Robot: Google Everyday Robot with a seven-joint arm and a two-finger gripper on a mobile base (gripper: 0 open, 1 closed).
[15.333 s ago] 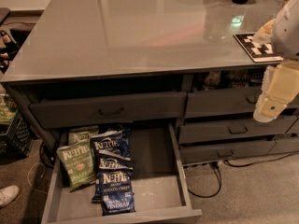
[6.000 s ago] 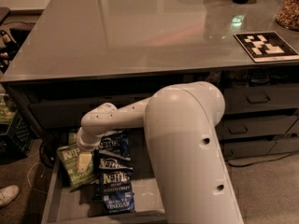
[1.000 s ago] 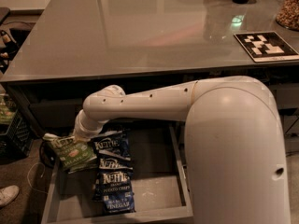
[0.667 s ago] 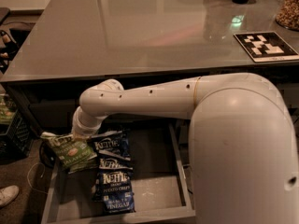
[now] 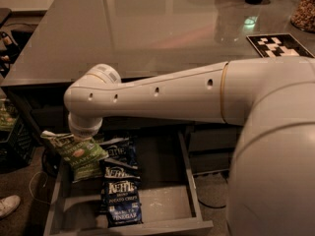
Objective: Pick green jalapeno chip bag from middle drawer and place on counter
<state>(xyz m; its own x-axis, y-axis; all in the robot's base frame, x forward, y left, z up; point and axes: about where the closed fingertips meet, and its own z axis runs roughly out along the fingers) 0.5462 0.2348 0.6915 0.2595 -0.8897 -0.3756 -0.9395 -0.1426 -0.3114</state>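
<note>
My arm reaches from the right across the front of the counter (image 5: 147, 33). My gripper (image 5: 81, 133) hangs below the wrist, at the left end of the open middle drawer (image 5: 162, 203). It is shut on the top of the green jalapeno chip bag (image 5: 74, 150). The bag hangs tilted above the drawer's left wall, clear of the floor. The fingers are mostly hidden behind the wrist and the bag.
Three dark blue Kettle bags (image 5: 121, 196) lie in the drawer, one behind the other (image 5: 120, 151). A duller green bag (image 5: 86, 171) peeks out under the held one. A black-and-white marker tag (image 5: 280, 44) lies on the counter at right. A crate (image 5: 12, 132) and a shoe (image 5: 7, 205) are on the floor at left.
The wrist has risen and shifted slightly left. The green bag has come up with it, higher above the drawer. The blue bags have not moved.
</note>
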